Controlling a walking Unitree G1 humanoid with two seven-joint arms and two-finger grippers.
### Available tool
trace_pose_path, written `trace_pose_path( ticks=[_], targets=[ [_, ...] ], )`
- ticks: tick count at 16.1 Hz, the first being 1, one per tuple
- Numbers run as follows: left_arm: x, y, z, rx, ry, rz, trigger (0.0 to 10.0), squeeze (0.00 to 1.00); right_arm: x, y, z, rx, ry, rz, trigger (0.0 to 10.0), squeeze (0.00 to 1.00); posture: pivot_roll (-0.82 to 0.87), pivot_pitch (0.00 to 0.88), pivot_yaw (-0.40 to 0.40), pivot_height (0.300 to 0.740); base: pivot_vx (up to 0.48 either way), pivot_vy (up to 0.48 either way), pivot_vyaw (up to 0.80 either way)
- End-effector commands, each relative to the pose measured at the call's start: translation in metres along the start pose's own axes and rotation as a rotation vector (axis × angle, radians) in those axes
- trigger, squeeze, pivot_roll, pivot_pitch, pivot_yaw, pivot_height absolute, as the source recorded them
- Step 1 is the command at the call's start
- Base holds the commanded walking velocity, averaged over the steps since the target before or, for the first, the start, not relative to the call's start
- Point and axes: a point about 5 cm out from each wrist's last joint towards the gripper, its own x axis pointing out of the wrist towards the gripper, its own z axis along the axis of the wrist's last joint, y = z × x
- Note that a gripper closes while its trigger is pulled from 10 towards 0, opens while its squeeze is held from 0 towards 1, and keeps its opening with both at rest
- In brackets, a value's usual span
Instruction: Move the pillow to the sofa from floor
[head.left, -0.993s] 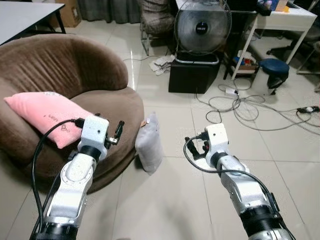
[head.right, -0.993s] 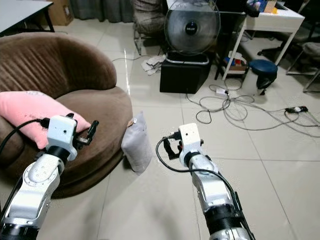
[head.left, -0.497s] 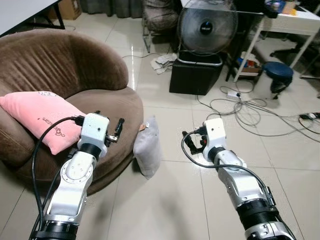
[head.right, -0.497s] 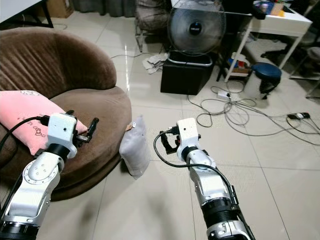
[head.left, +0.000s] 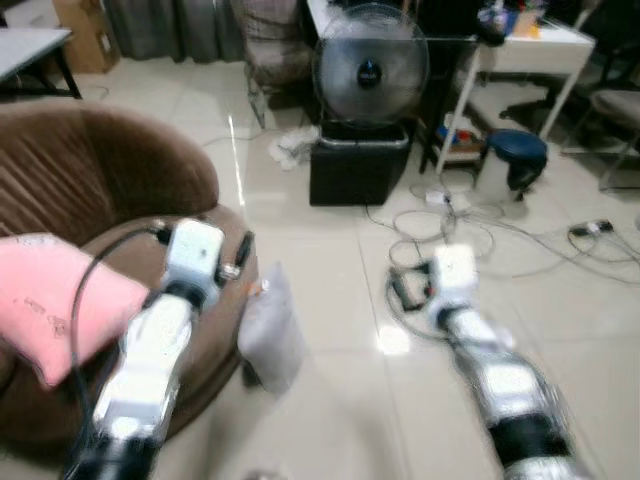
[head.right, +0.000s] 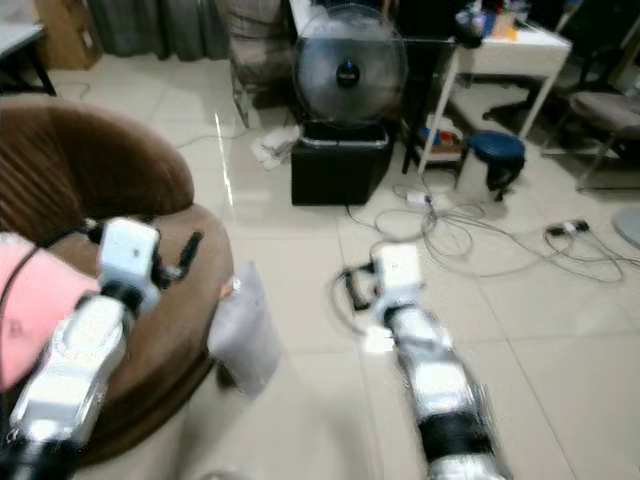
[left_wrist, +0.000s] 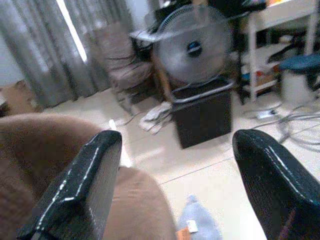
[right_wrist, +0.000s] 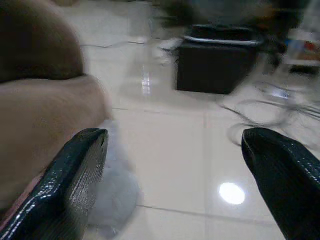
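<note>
**Q:** What did the room hold, and where was the pillow to be moved?

**A:** A small, soft, pale grey pillow (head.left: 268, 335) with an orange tag stood upright on the glossy cream floor tiles (head.left: 330, 400), leaning against the front edge of the round brown velvety sofa (head.left: 90, 190). A plump pink cushion (head.left: 50, 305) with small printed lettering lay on the sofa's seat, cut off at the picture's side.

**Q:** And the robot's arms?

**A:** Both silver arms reached forward, blurred by motion. The left gripper (left_wrist: 175, 185) hung over the sofa's front edge, above the grey pillow; its two ribbed black fingers (left_wrist: 82, 187) stood wide apart, holding nothing. The right gripper (right_wrist: 175, 180) hovered over bare tile just right of the pillow, its shiny black fingers (right_wrist: 75, 175) also spread wide and empty.

**Q:** What lay behind?

**A:** A round wire-caged grey fan (head.left: 369, 72) sat on top of a black box (head.left: 360, 172). Beside it stood a white table (head.left: 520, 45) with a dark blue round stool (head.left: 515, 155) below, and loops of pale cable (head.left: 470, 225) tangled across the floor. Grey curtains (left_wrist: 45, 45) hung further back. Items on the table were too blurred to identify.
</note>
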Motion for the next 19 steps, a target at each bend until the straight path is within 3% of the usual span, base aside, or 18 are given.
trace_pose_path(
  ticks=[1,7,19],
  targets=[
    [0.002,-0.007,0.002,-0.008,-0.01,-0.03,10.0,0.0,-0.004,-0.015,0.0,-0.015,-0.001,-0.047,10.0,0.0,0.12,0.0,-0.004,0.74,0.416,0.0,0.0],
    [-0.009,-0.008,-0.006,-0.008,0.005,-0.017,10.0,0.0,-0.004,-0.013,-0.003,-0.001,0.01,-0.07,10.0,0.0,0.14,0.0,-0.02,0.74,0.419,0.0,0.0],
    [-0.004,-0.009,-0.002,0.012,-0.006,-0.038,10.0,0.0,-0.003,-0.01,-0.004,0.015,0.014,-0.088,10.0,0.0,0.16,0.0,-0.003,0.74,0.431,0.0,0.0]
  ],
)
